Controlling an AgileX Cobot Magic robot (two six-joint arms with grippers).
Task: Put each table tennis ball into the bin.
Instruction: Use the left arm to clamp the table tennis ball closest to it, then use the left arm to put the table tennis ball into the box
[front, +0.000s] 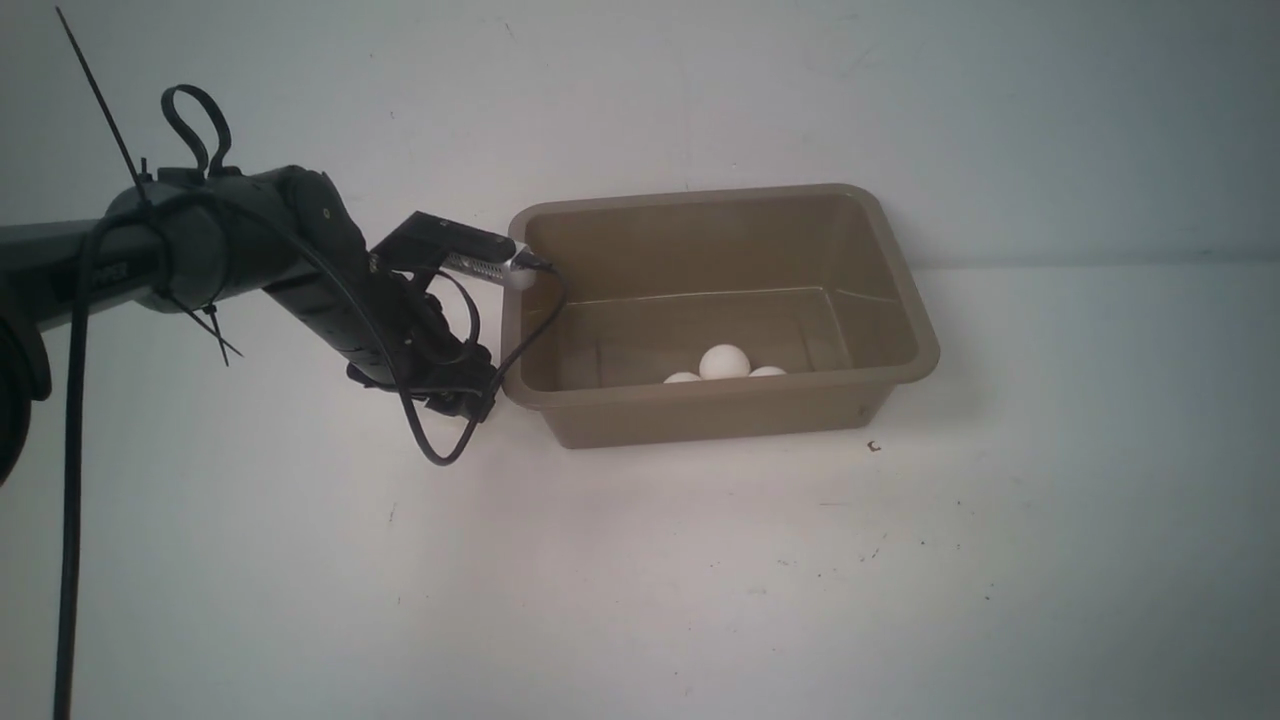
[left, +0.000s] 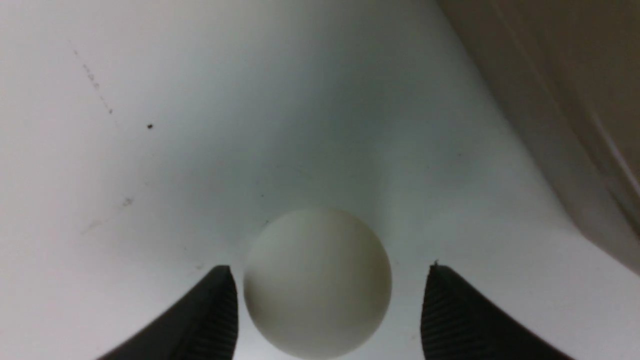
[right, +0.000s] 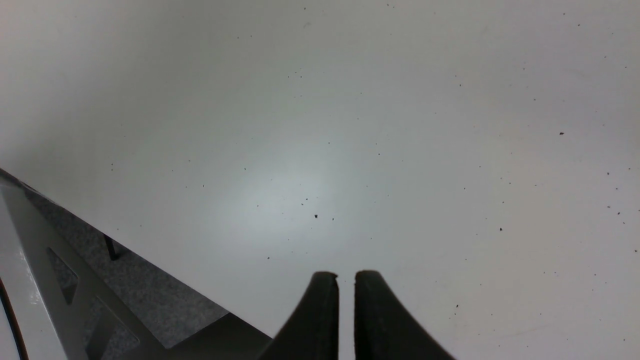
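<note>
three table tennis balls (front: 724, 361) lay inside the bin (front: 700, 415), bunched on its floor by the near wall. the middle one showed fullest in the front view, and the two flanking ones were half cut off by the bin's rim. a fourth ball (left: 317, 282) sat outside the bin on the white table (front: 700, 580), near the bin's left outer wall. left gripper (left: 330, 266) was down at that ball, close to the bin's near-left corner. its jaws were spread wide with the ball between them, a thin gap on one side and a wider gap on the other, so no grip yet. in the front view the left arm (front: 300, 260) and its cables covered that gripper and ball. right gripper (right: 346, 274) hung over speckled table by the table edge, jaws nearly pressed together with nothing between them. how far it was from the bin couldn't be told.
</note>
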